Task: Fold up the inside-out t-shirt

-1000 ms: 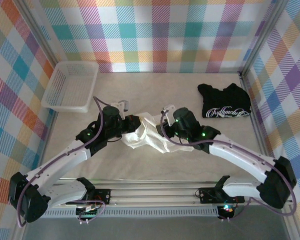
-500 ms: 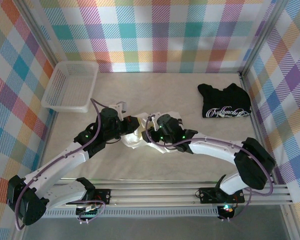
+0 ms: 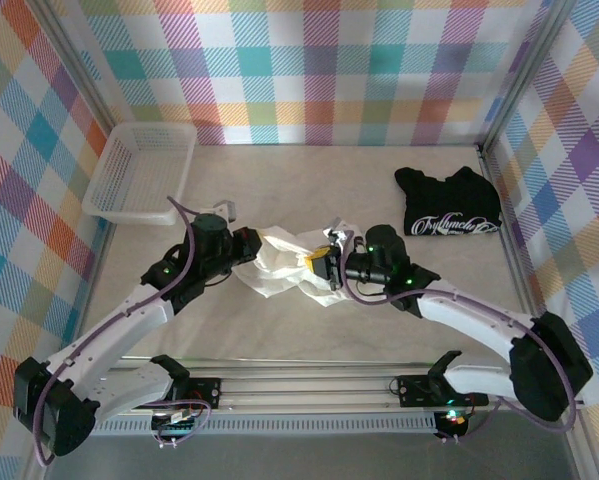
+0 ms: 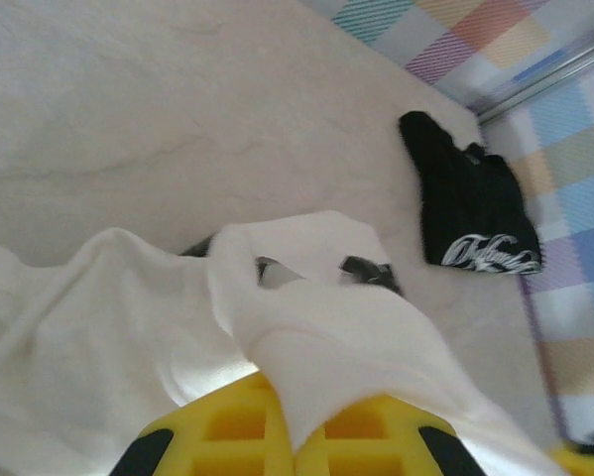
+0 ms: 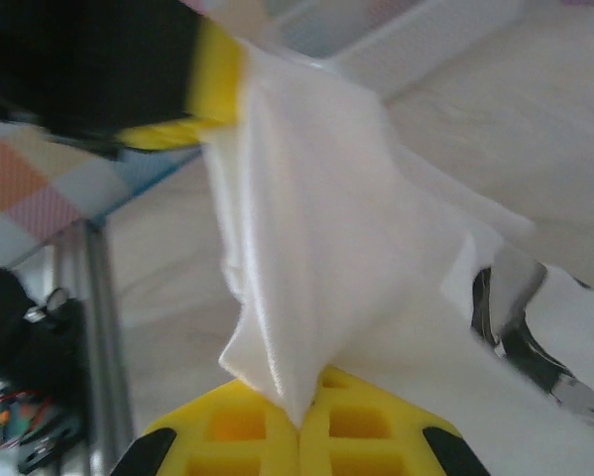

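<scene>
The inside-out t-shirt (image 3: 284,268) is a bunched white heap at mid-table, held up between both grippers. My left gripper (image 3: 251,243) is shut on its left part; in the left wrist view the yellow fingers (image 4: 227,421) pinch a fold of the white t-shirt (image 4: 118,337) at the gripper (image 4: 298,397). My right gripper (image 3: 324,263) is shut on the shirt's right part; in the right wrist view a ridge of the t-shirt (image 5: 306,218) runs from the gripper (image 5: 301,416) up to the left gripper's yellow finger (image 5: 217,79).
A folded black t-shirt (image 3: 449,202) with white script lies at the back right, also in the left wrist view (image 4: 470,208). A white mesh basket (image 3: 139,172) stands at the back left. Plaid walls enclose the table on three sides; a metal rail (image 3: 309,385) runs along the near edge.
My right gripper has closed on the white shirt, after swinging in to the left and back a little to the right. The left arm has shifted slightly left, still gripping.
</scene>
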{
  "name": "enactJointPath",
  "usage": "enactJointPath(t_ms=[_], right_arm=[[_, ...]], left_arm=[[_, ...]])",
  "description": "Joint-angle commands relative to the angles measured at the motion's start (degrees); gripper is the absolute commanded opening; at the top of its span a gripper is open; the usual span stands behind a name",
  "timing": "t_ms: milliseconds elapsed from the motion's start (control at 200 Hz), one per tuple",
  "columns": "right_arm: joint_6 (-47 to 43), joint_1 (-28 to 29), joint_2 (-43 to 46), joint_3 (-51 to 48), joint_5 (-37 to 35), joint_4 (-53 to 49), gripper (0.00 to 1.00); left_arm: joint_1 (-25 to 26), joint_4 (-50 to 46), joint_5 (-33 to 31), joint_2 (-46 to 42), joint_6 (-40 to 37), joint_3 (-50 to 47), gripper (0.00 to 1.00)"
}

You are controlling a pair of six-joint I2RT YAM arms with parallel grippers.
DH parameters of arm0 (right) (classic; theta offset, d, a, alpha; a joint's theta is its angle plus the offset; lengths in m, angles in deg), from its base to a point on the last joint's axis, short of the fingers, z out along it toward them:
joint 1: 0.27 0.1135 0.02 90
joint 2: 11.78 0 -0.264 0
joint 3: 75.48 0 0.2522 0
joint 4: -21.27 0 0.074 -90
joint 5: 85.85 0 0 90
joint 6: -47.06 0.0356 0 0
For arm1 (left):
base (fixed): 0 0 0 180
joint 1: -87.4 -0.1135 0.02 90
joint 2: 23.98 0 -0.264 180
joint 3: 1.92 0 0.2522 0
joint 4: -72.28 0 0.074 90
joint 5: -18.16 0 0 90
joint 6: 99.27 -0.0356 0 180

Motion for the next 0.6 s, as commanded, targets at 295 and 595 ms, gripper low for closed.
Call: enactJointPath(t_ms=[295,595], right_arm=[[-2.12,-3.97,-0.36,2.26,11.99,0.65,0.00],[-0.28,-4.70,-2.15,4.03,10.67,-0.45,0.00]], left_arm=[[2.14,-10.41,-9.17,-1.50,-14.50,1.94,0.42],[9.67,-4.85,3.17,-2.07,-22.40,0.11,0.44]])
